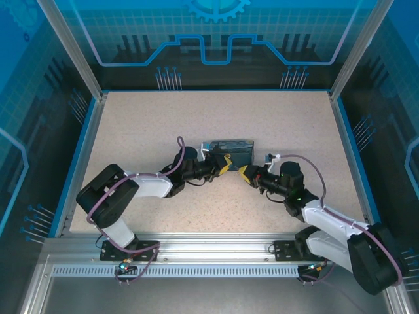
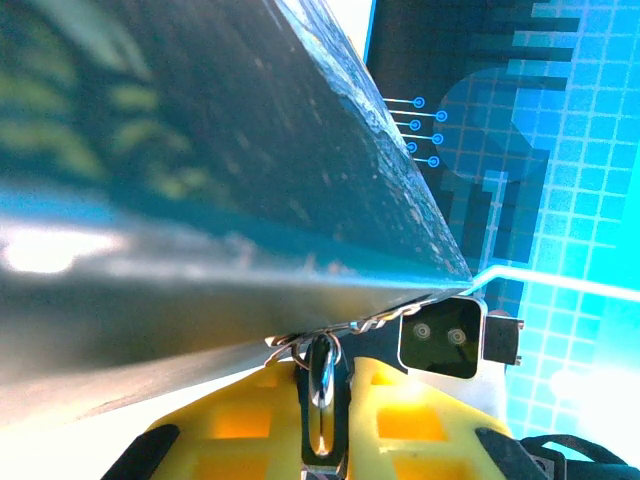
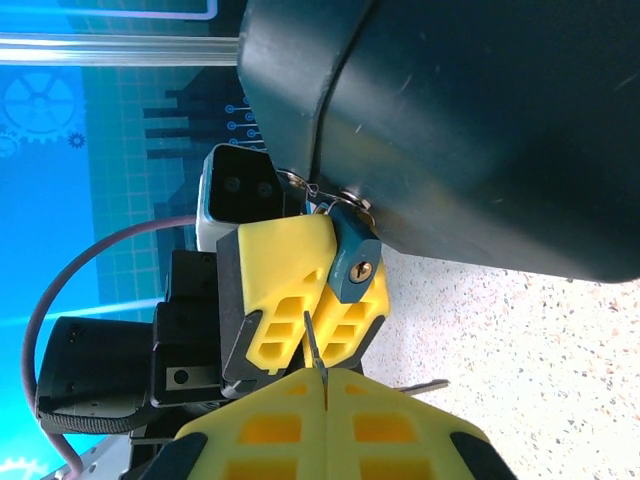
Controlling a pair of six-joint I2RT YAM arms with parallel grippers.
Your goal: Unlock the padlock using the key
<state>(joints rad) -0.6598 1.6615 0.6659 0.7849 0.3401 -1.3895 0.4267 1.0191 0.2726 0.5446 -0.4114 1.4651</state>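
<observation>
Speckled beige table (image 1: 196,118) — a dark painted box (image 1: 236,145) rests on it.

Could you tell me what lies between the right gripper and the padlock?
The key, held in the right gripper, short of the padlock; right wrist view.

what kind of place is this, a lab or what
Most likely a robot test cell or demo booth: a speckled tabletop fenced by aluminium rails, blue wall panels printed with gears and circuit traces, and a left arm and right arm bolted at the near edge.
</observation>
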